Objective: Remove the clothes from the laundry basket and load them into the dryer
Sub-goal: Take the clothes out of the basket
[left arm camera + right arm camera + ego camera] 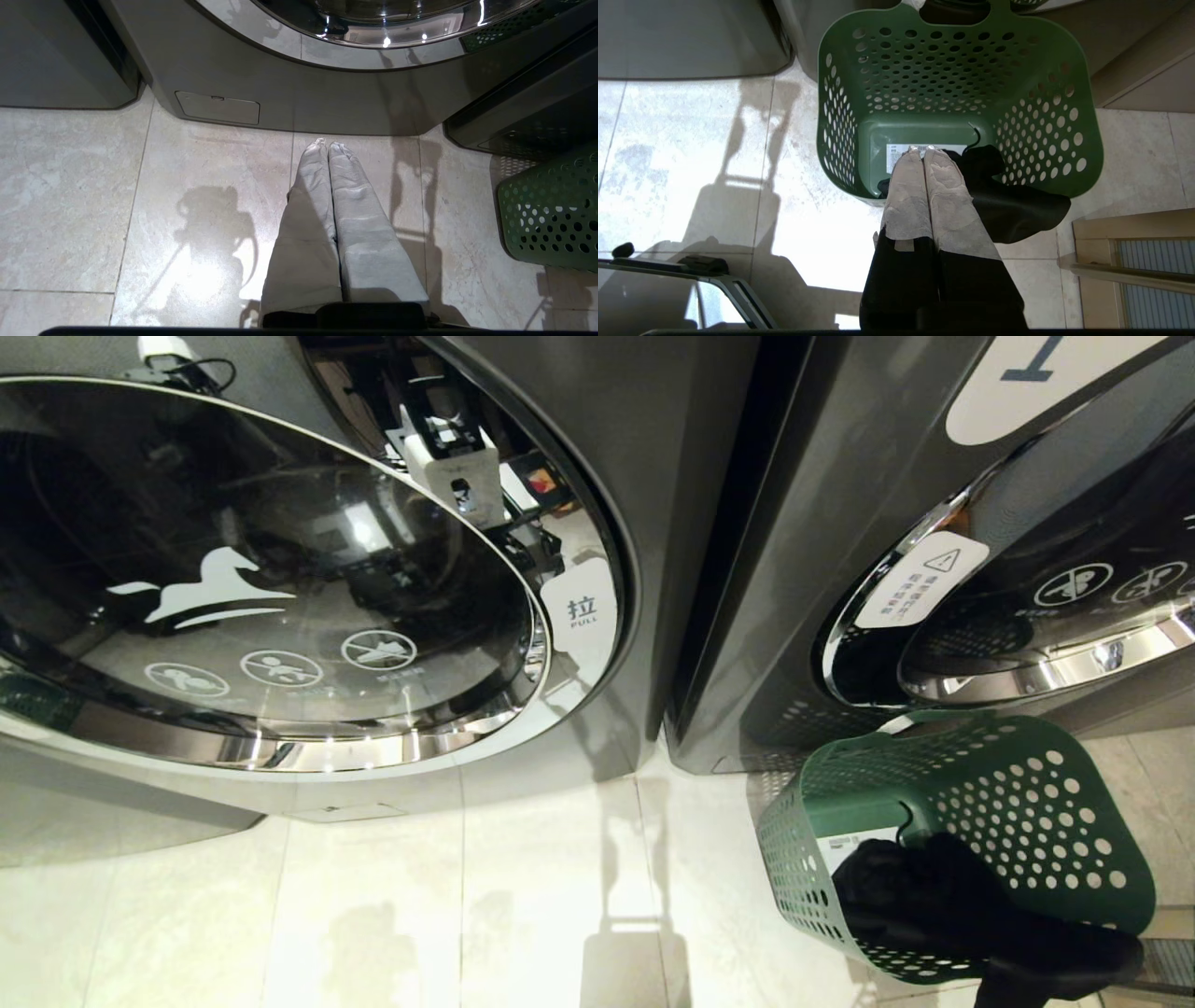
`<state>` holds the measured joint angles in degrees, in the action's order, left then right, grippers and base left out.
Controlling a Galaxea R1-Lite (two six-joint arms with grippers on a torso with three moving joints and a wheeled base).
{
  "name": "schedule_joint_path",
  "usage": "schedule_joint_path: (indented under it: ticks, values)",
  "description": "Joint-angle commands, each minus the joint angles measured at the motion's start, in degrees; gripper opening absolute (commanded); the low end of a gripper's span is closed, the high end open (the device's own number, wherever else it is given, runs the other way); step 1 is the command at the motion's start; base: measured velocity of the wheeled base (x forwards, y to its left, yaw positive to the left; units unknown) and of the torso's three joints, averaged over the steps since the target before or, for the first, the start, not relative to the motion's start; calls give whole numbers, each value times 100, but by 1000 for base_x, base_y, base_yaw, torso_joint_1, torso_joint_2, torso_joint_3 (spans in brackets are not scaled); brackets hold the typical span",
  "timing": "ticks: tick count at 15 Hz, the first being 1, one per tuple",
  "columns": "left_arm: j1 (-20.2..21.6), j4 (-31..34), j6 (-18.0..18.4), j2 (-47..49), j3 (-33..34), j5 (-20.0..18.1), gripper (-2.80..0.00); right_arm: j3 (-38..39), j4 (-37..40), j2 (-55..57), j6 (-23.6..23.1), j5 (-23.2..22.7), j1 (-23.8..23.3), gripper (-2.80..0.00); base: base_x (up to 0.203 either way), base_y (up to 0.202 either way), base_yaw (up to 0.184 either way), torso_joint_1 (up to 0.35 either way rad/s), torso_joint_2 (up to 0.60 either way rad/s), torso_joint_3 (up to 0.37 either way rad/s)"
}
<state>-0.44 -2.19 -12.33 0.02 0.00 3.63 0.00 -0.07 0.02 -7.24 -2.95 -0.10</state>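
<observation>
Two dark front-loading machines side by side, both round doors closed: left dryer door [261, 588] carries a "拉 PULL" tab [581, 611]; right machine [1027, 607] has a white warning sticker, text unreadable. Green perforated laundry basket [980, 803] on pale floor tiles [420, 896] before the right machine. One black garment [1008, 205] inside, draped over the rim. Left gripper [328, 145] over bare tile, fingers pressed together. Right gripper [923, 149] above basket, fingers together, holding nothing.

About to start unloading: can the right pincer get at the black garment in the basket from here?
Probably yes: the right pincer hangs shut above the open green basket, and the black garment drapes over its rim uncovered.
</observation>
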Motion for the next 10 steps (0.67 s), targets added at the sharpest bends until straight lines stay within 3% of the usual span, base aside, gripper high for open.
schedule_joint_path:
  ticks: [1, 5, 8, 10]
  values:
    - [0, -9, -34, -2, 167, 24, -280, 26, -10, -2, -5, -4, 1, -280, 0, 0, 0, 2, -1, -201]
    - [0, -9, -85, -2, 167, 33, -280, -149, 101, 9, -47, 51, -8, -280, 0, 0, 0, 4, 1, -144]
    - [0, -9, -85, -2, 175, 33, -280, -1196, 951, 441, 49, 9, -8, -280, 0, 0, 0, 2, 2, -11]
    - [-4, -9, -85, -6, 167, 33, -280, -1703, 1277, 1516, 273, -12, -10, -280, 0, 0, 0, 0, 0, 0]
